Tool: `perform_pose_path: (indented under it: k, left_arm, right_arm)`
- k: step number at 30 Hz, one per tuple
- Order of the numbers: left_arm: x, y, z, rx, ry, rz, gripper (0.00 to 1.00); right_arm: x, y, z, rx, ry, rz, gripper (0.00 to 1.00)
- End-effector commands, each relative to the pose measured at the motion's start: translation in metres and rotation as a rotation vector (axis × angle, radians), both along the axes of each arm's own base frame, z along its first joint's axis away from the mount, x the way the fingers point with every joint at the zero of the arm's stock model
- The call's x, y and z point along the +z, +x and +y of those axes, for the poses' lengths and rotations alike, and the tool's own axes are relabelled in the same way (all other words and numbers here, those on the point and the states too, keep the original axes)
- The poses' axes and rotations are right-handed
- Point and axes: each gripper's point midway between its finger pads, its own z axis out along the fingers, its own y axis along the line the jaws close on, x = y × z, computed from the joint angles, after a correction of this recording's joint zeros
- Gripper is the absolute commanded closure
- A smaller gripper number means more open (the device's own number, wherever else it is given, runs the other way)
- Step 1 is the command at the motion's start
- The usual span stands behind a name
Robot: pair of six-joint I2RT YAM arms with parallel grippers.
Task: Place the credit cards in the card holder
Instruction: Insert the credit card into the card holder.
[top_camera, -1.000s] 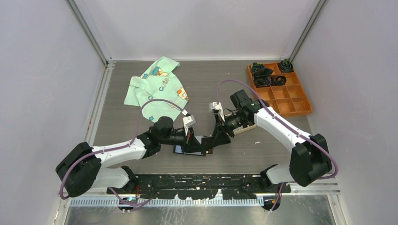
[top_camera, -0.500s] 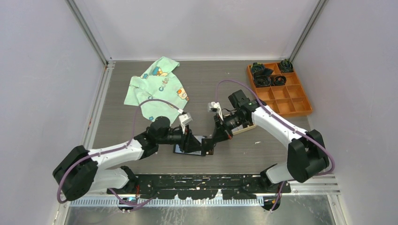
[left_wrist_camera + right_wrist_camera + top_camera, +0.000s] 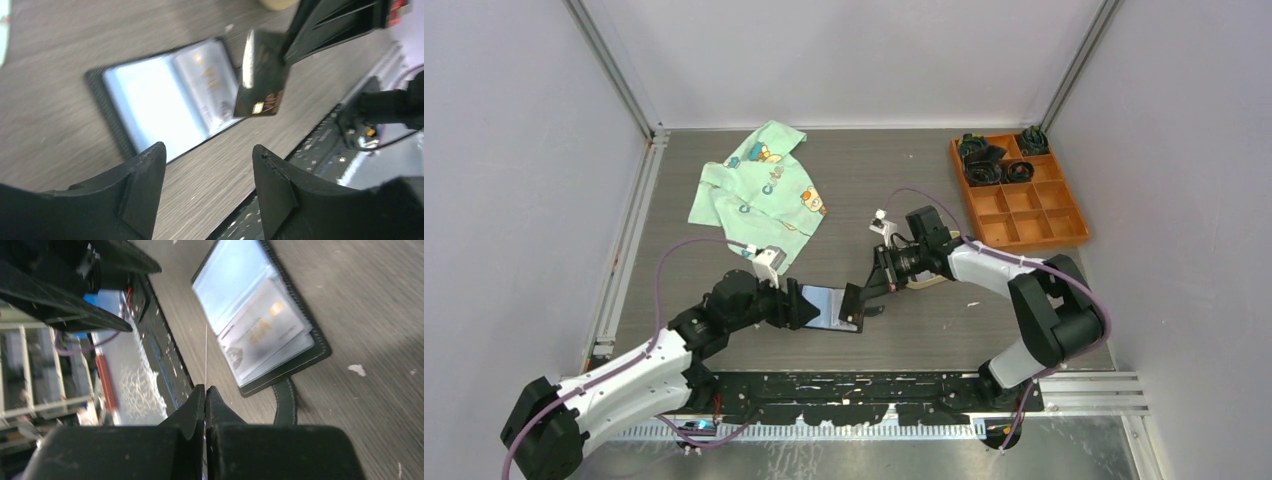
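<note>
Table (image 3: 924, 340) with a grey wood pattern is seen from above, and the card holder (image 3: 150, 95) is laid open and flat on it, near the front edge, between the two arms. Clear pockets are shown inside the holder, and a light card (image 3: 262, 330) with gold letters is kept in the pocket of one half. On the other half only shiny plastic is seen. A short strap (image 3: 285, 400) is stretched out from one edge of the holder onto the table.

The right gripper (image 3: 205, 388) is pressed together on a dark card (image 3: 262, 75). The card is pinched by one end and held tilted at the side of the holder where the light card is. From the right wrist camera this card is seen only as a thin line. Whether its lower corner is touching the holder cannot be told.

The left gripper (image 3: 208, 150) is held low just beside the opposite side of the holder, with its fingers spread apart and nothing held.

At the back left of the table a green cloth (image 3: 759, 190) with cartoon prints is spread. At the back right an orange tray (image 3: 1034, 225) with compartments is placed, and black items (image 3: 994, 160) are kept in its rear compartments.
</note>
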Motion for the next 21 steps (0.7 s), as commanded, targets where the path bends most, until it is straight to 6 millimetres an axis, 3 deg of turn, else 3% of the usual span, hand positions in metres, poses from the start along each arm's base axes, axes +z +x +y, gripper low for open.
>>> perform_pose_path:
  k: [1, 5, 15, 21]
  left_arm:
    - [-0.031, 0.007, 0.032, 0.194, 0.086, 0.069, 0.36]
    - [-0.041, 0.012, 0.044, 0.255, 0.136, 0.078, 0.36]
    - [-0.059, 0.018, 0.038, 0.234, 0.203, 0.121, 0.39]
    - [-0.064, 0.023, 0.034, 0.220, 0.240, 0.140, 0.47]
  right_arm:
    - [0.005, 0.043, 0.020, -0.220, 0.037, 0.029, 0.99]
    - [-0.010, 0.046, 0.025, -0.234, 0.016, 0.088, 0.99]
    - [-0.030, 0.047, 0.033, -0.223, -0.012, 0.163, 0.99]
    - [-0.037, 0.042, 0.036, -0.205, -0.036, 0.189, 0.99]
